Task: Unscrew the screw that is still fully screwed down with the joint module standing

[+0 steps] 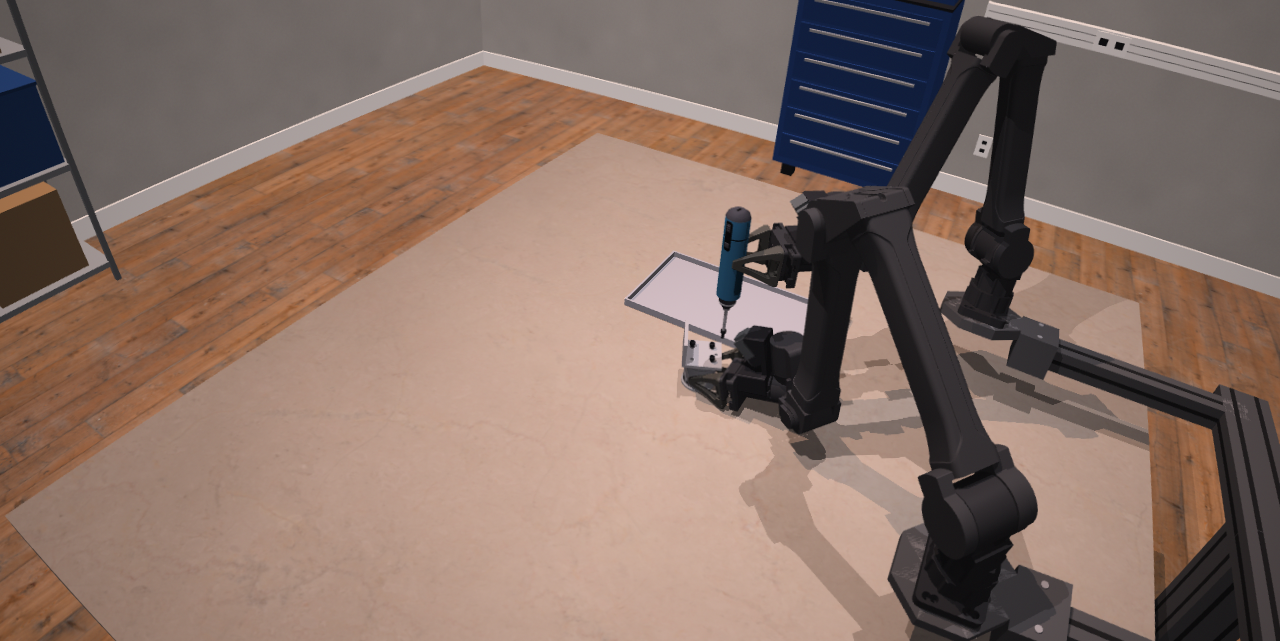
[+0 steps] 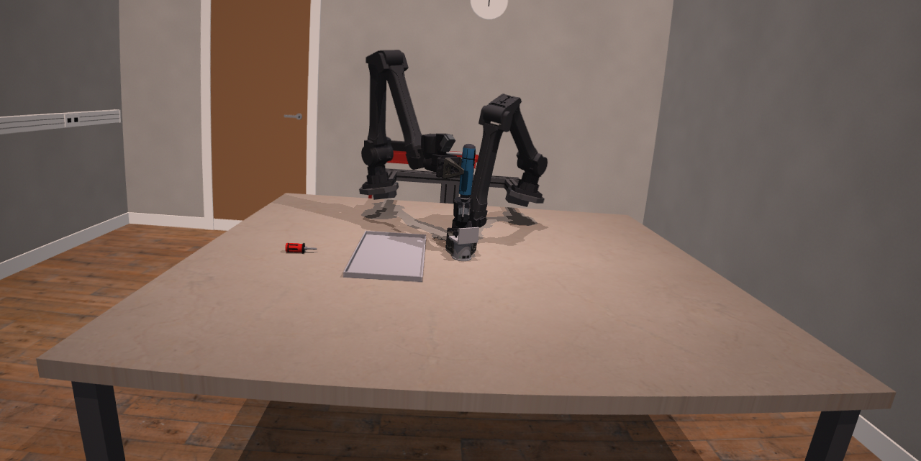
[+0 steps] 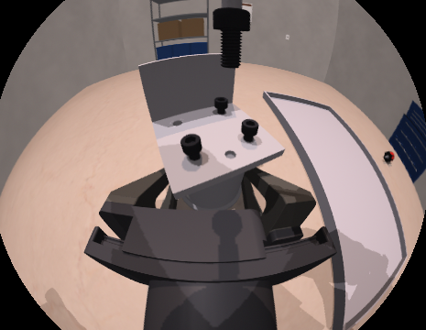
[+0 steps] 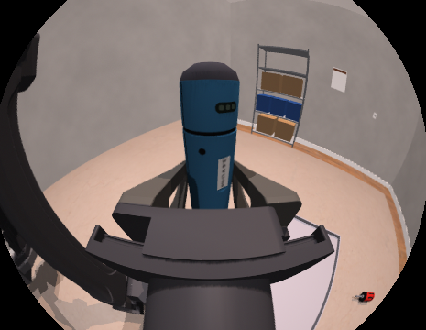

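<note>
The joint module (image 3: 213,198) (image 2: 462,252) stands on the table with the grey L-shaped bracket (image 3: 185,87) (image 1: 701,353) on top. My left gripper (image 3: 210,166) (image 1: 718,377) is shut on the module's body, low at the table. Three black screws (image 3: 191,146) (image 3: 249,129) (image 3: 221,104) stand in the bracket plate, beside two empty holes (image 3: 177,123) (image 3: 230,154). My right gripper (image 4: 210,166) (image 1: 741,261) is shut on the dark blue electric screwdriver (image 4: 209,137) (image 1: 731,256) (image 2: 468,168), held upright above the bracket. A fourth black screw (image 3: 232,38) hangs under its tip, clear of the plate.
A flat grey tray (image 1: 666,288) (image 2: 386,255) (image 3: 341,151) lies right beside the module. A small red-handled screwdriver (image 2: 296,247) (image 4: 367,297) lies beyond the tray. A blue tool chest (image 1: 868,55) and a shelf rack (image 1: 53,144) stand off the table.
</note>
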Controlling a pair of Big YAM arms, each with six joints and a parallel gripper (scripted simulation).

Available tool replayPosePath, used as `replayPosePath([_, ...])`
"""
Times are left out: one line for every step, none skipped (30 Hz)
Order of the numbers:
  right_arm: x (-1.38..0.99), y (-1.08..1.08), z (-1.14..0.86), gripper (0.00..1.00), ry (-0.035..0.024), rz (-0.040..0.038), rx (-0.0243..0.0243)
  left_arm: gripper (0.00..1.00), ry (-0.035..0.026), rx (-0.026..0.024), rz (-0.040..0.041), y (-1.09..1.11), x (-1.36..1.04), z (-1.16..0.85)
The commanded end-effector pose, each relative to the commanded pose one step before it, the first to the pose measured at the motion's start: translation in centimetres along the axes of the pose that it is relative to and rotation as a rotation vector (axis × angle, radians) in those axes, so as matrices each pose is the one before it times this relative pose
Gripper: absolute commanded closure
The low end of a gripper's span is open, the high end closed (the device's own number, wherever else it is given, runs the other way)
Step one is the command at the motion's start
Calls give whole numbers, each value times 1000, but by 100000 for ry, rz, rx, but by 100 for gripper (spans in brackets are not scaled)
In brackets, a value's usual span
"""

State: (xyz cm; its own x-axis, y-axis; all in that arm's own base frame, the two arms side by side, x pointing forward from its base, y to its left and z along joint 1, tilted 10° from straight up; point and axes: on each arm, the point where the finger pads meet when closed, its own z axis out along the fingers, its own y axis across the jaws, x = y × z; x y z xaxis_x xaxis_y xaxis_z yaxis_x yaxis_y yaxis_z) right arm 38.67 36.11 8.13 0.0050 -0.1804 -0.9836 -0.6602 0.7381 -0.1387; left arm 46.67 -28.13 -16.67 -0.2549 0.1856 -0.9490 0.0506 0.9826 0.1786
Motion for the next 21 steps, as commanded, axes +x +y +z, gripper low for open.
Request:
replayPosePath([-3729, 249, -468, 58, -9453, 1840, 19, 41, -1385, 158, -828, -338, -644, 252])
replayPosePath([-8, 16, -126, 58, 1, 0, -38, 41, 0, 0, 0, 0, 0, 0])
replayPosePath([-1528, -123, 1426, 58, -4011, 246, 509, 41, 0, 0, 0, 0, 0, 0])
replayPosePath([3, -33, 1, 58, 6, -12, 49, 41, 0, 0, 0, 0, 0, 0])
replayPosePath([2, -18, 1, 58, 4, -9, 32, 41, 0, 0, 0, 0, 0, 0])
replayPosePath([0, 0, 0, 58, 0, 0, 0, 41, 0, 0, 0, 0, 0, 0])
replayPosePath([0, 0, 0, 58, 0, 0, 0, 41, 0, 0, 0, 0, 0, 0])
replayPosePath([-12, 42, -128, 58, 5, 7, -63, 41, 0, 0, 0, 0, 0, 0])
replayPosePath([512, 66, -644, 58, 1417, -83, -224, 41, 0, 0, 0, 0, 0, 0])
replayPosePath([837, 49, -967, 58, 2298, -139, -280, 41, 0, 0, 0, 0, 0, 0])
replayPosePath([105, 8, -234, 58, 303, -13, -47, 41, 0, 0, 0, 0, 0, 0])
replayPosePath([-6, -4, -125, 58, 8, 6, 17, 41, 0, 0, 0, 0, 0, 0])
replayPosePath([-449, -29, 304, 58, -1181, 75, 146, 41, 0, 0, 0, 0, 0, 0])
replayPosePath([-588, -62, 441, 58, -1552, 99, 229, 41, 0, 0, 0, 0, 0, 0])
replayPosePath([-86, -22, -45, 58, -205, 15, 61, 41, 0, 0, 0, 0, 0, 0])
replayPosePath([507, 27, -639, 58, 1409, -88, -163, 41, 0, 0, 0, 0, 0, 0])
replayPosePath([563, 49, -700, 58, 1566, -99, -213, 41, 0, 0, 0, 0, 0, 0])
replayPosePath([-9, 24, -126, 58, 1, -1, -43, 41, 0, 0, 0, 0, 0, 0])
replayPosePath([-6, 1, -125, 58, 5, 1, -12, 41, 0, 0, 0, 0, 0, 0])
replayPosePath([-1477, -109, 1410, 58, -3941, 252, 493, 41, 0, 0, 0, 0, 0, 0])
replayPosePath([5, -45, 2, 58, 9, -6, 75, 41, 0, 0, 0, 0, 0, 0])
